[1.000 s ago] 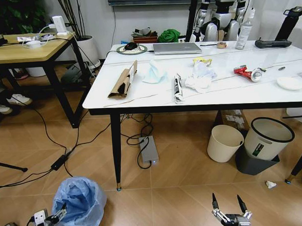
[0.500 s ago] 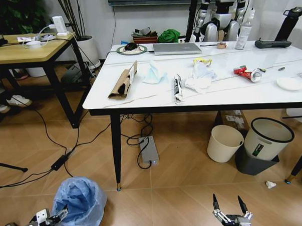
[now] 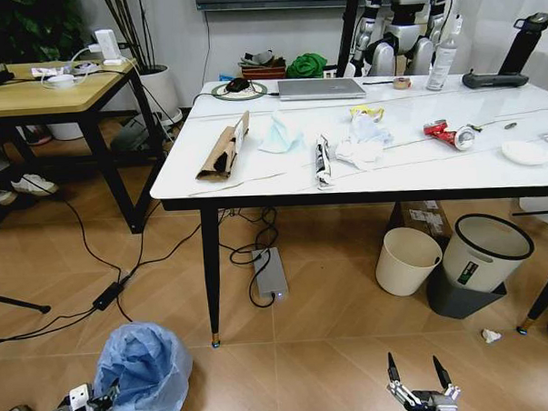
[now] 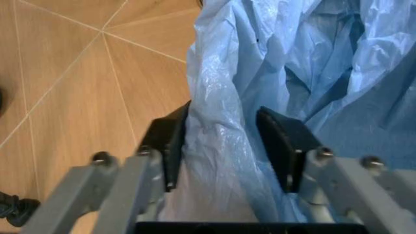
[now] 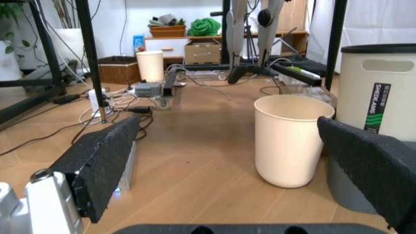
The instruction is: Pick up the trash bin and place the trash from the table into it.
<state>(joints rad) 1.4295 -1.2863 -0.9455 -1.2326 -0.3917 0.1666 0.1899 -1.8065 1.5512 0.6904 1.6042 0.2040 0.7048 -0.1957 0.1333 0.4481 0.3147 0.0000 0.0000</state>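
1. At the lower left of the head view, the left gripper (image 3: 94,406) sits low at the rim of the small trash bin wrapped in crinkled light-blue plastic (image 3: 143,368), which stands on the floor. In the left wrist view its black pads (image 4: 170,141) straddle a fold of the liner, one on each side, apparently clamping it.
2. Upper centre, the white marble-look table (image 3: 418,167) carries the trash (image 3: 224,147), well above and beyond the bin.
3. Lower right, the right gripper (image 3: 418,381) hangs spread wide, holding nothing, farther from the bin.
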